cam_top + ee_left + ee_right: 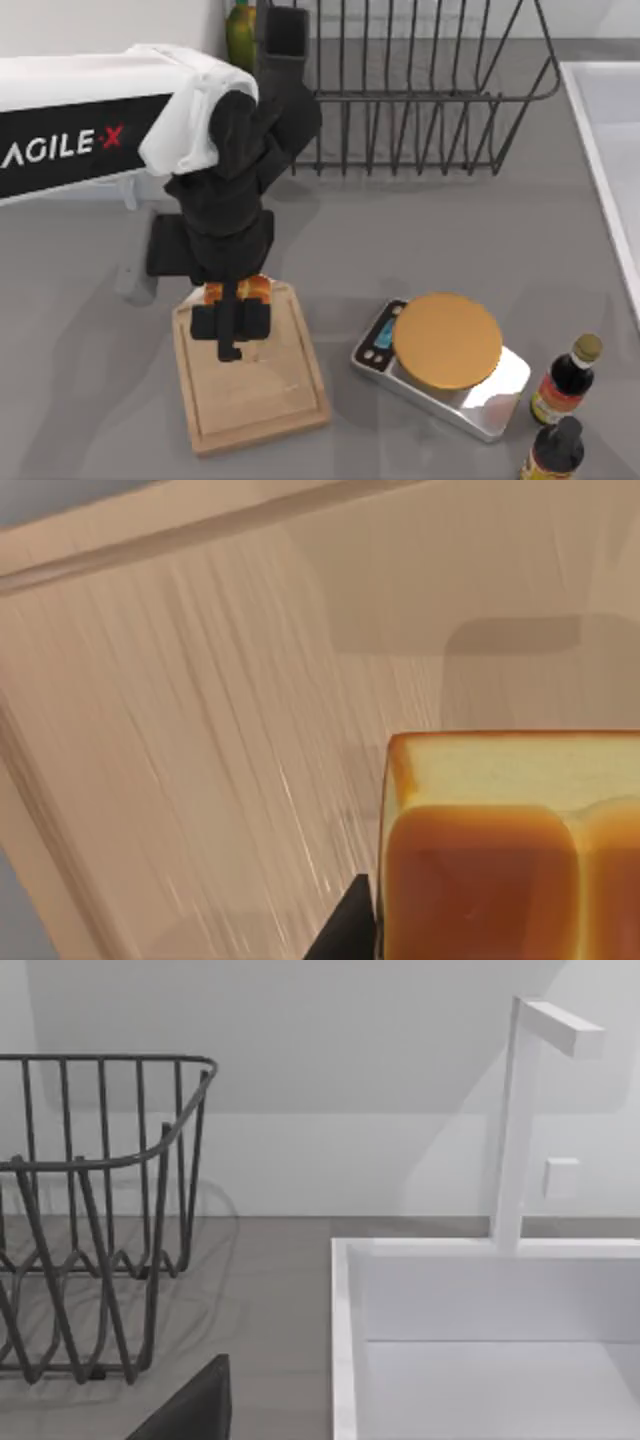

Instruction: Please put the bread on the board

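The bread (254, 289), a golden-orange loaf with a glossy top, shows just above the far end of the light wooden board (270, 400). My left gripper (234, 322) reaches down from above and is shut on it. In the left wrist view the bread (510, 850) sits close over the board's grain (200, 730), with one dark finger (350, 932) against its side. I cannot tell whether the loaf touches the wood. A dark edge of my right gripper (190, 1412) shows in the right wrist view, off by the sink.
A silver scale with a round orange plate (446, 342) stands right of the board. Two dark sauce bottles (565, 380) (553, 450) stand at the front right. A wire dish rack (420, 90) and a green bottle (240, 30) stand behind. A white sink (610, 150) lines the right edge.
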Controlling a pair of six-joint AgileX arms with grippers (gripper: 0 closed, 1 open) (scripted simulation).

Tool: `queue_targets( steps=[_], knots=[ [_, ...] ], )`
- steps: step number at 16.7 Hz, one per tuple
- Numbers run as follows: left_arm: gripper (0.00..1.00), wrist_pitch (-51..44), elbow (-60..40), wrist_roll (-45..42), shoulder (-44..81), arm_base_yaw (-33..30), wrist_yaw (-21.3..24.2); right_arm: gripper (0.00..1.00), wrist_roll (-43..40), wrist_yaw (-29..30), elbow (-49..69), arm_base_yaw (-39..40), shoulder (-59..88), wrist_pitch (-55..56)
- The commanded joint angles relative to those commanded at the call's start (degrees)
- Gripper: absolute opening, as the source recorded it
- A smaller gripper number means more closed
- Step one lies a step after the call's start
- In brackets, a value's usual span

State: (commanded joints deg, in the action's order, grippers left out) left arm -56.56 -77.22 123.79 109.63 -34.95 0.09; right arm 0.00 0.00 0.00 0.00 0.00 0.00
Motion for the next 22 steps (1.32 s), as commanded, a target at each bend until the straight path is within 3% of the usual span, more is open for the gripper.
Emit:
queue_targets(
  steps=[14, 22],
  knots=[
    [0.0, 6.15, 4.07, 0.07, 2.31, -0.05, -0.04, 1.0, 0.0, 0.0, 0.0, 0.0, 0.0, 0.0],
    [0.6, 6.15, 4.07, 0.07, 2.31, -0.05, -0.04, 1.0, 0.0, 0.0, 0.0, 0.0, 0.0, 0.0]
  ],
)
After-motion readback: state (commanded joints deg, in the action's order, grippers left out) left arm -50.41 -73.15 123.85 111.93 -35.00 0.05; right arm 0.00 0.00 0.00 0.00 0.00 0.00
